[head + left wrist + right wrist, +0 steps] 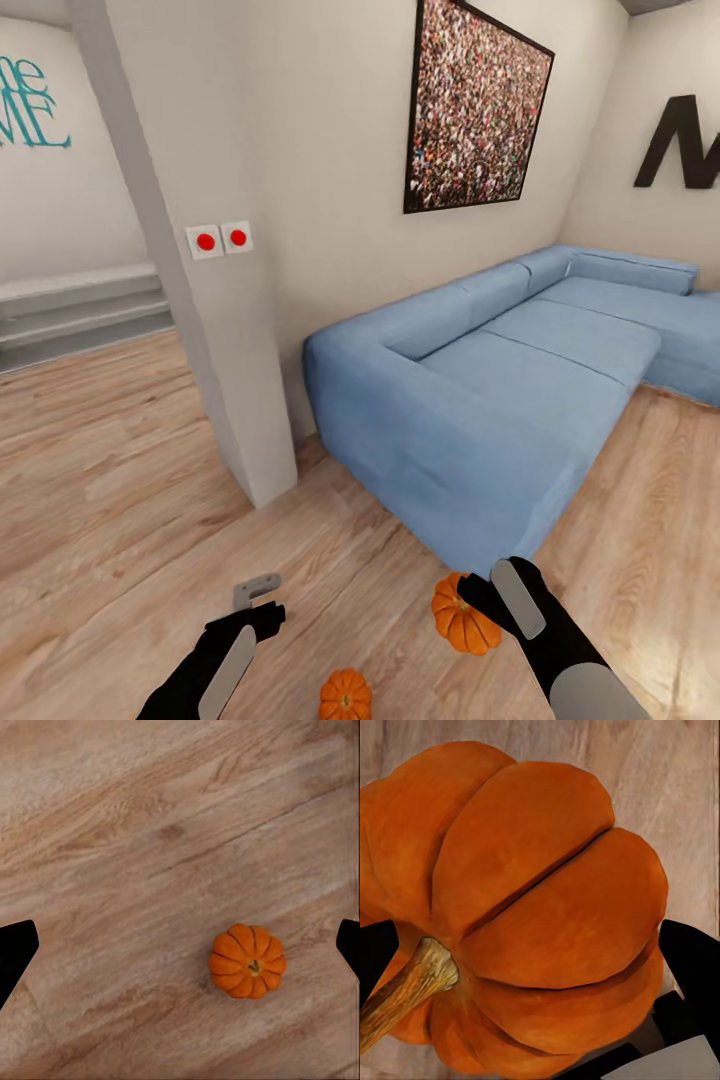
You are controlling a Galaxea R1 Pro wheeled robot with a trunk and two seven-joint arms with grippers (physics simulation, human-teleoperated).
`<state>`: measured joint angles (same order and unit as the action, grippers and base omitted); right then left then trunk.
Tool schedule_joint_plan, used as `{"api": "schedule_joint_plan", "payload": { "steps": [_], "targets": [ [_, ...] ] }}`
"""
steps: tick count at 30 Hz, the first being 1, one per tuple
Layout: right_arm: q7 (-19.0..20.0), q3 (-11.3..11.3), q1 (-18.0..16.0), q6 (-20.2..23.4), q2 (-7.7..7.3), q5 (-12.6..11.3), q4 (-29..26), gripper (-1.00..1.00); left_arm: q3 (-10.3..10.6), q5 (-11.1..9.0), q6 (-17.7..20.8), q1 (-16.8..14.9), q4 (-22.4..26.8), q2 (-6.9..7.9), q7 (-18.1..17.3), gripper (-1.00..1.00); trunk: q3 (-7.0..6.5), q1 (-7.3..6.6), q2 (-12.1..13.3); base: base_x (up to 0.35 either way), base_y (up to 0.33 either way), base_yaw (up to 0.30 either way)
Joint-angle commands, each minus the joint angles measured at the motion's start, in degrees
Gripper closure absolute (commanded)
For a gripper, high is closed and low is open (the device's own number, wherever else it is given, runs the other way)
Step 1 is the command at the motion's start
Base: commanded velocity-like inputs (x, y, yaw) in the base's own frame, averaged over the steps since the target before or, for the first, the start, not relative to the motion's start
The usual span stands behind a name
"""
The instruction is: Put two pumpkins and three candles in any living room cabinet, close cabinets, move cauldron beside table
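1. Left pincer: hanging low over the wood floor, spread wide and holding nothing. In the left wrist view its dark fingertips stand far apart at the two edges, with the loose pumpkin on the planks between them.
2. Loose pumpkin: resting on the floor between the two arms, stem up, just beside the left pincer's reach but off its centre line, nearer one fingertip in the left wrist view.
3. For a clean pick there: centre the pincer over the pumpkin first, lower straight down, close across the ribbed belly below its widest part. Likely to roll if nudged by one finger alone.
4. Held pumpkin: raised off the floor in the right pincer, tilted, its stem pointing sideways in the right wrist view, dark fingers at both flanks.
5. Right pincer: clamped on that pumpkin. Best kept level and steady during travel, given the round, smooth skin.
6. Blue sofa close ahead on the right, white pillar ahead on the left. Worth steering wide of both on the way to the cabinet.
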<state>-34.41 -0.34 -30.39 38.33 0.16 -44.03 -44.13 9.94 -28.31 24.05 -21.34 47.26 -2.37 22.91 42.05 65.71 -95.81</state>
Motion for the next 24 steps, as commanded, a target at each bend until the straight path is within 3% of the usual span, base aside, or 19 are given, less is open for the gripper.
{"api": "schedule_joint_plan", "payload": {
  "steps": [1,24],
  "targets": [
    [-0.48,-0.02,-0.05,-0.01,0.02,-0.62,-0.08,1.00,0.17,-0.61,0.12,-0.02,0.11,0.04,0.56,-1.00,0.05,0.00,-0.03,0.081,-0.171,-0.285],
    [-0.48,-0.01,-0.02,-0.01,0.02,-0.56,-0.08,1.00,0.17,-0.61,0.12,-0.02,0.11,0.03,0.56,-1.00,0.05,0.00,-0.03,0.080,-0.114,-0.279]
  ]
}}
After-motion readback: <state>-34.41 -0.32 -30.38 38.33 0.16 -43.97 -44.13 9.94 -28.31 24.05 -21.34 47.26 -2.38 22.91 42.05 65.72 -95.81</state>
